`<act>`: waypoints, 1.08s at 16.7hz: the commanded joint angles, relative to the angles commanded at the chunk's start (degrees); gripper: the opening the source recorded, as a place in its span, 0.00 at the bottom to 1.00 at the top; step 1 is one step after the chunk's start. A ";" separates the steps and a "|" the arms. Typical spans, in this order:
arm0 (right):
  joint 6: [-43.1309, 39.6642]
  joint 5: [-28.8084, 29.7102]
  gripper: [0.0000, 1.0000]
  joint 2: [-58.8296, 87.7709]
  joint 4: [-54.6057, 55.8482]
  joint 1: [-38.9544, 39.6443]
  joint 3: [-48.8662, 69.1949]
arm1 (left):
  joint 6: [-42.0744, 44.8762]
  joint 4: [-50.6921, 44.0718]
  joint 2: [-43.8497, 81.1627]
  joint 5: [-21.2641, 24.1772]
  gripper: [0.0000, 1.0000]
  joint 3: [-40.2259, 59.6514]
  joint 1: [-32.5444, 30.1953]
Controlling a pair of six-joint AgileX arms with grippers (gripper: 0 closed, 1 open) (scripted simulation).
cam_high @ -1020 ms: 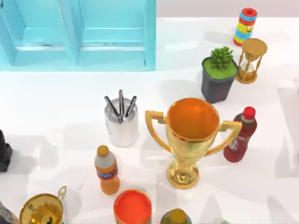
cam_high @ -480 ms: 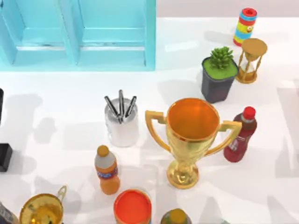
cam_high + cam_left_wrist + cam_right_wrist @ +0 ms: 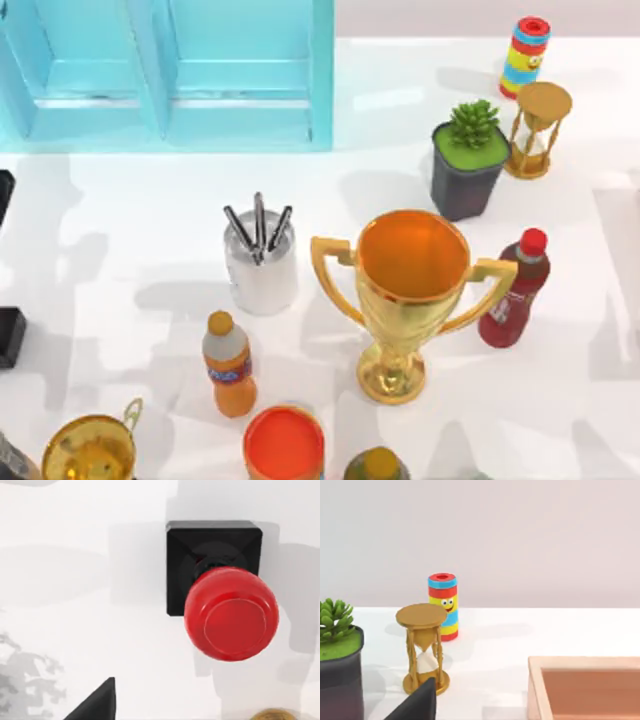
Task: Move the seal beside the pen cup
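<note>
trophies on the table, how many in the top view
2. The big gold trophy stands right of the pen cup; a smaller gold trophy sits at the near left corner, cut by the frame edge. More could lie outside the frame.

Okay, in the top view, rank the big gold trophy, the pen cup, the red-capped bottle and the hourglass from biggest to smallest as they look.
1. Big gold trophy, clearly the largest.
2. Pen cup.
3. Red-capped bottle, which looks close to the pen cup, so that order is unsure.
4. Hourglass, the smallest.
</note>
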 joint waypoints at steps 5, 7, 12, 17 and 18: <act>0.00 0.00 1.00 0.00 0.00 0.00 0.00 | 0.01 -0.33 0.44 0.00 1.00 0.31 -0.25; 0.00 0.00 1.00 0.00 0.00 0.00 0.00 | -0.05 0.60 0.70 -0.01 1.00 -0.57 -0.15; 0.00 0.00 1.00 0.00 0.00 0.00 0.00 | 0.13 12.89 3.52 0.01 1.00 -9.36 0.07; 0.00 0.00 1.00 0.00 0.00 0.00 0.00 | 0.36 22.09 6.10 0.01 1.00 -16.57 0.27; 0.00 0.00 1.00 0.00 0.00 0.00 0.00 | 0.36 22.17 6.13 0.01 1.00 -16.64 0.27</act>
